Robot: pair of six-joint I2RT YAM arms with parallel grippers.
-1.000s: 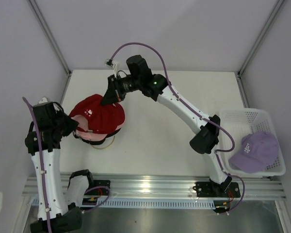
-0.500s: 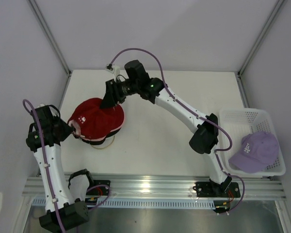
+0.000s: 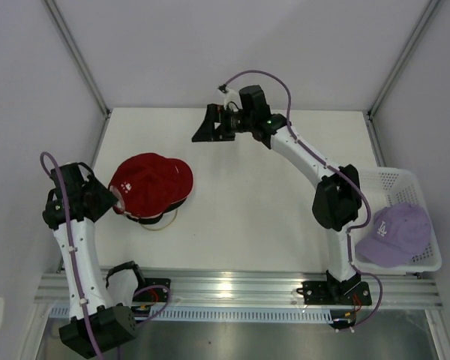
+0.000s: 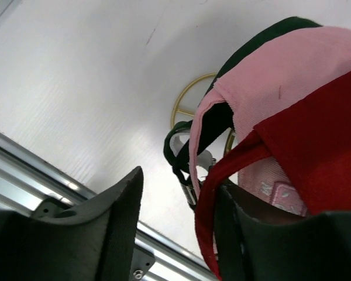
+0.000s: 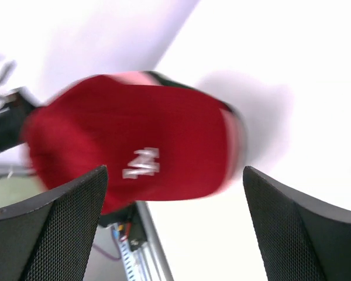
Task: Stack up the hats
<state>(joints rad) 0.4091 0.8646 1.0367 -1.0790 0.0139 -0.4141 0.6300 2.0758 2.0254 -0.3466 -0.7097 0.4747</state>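
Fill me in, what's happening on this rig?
Hat stacking, nearly done. A red fabric baseball cap tops a pile, with a pink cap and a dark cap under it, on a gold wire stand. The right fingers are open and empty, away from the pile. The left fingers are open at the pile's left edge, clamping nothing. A lavender cap with a white logo lies unstacked in the white mesh basket.
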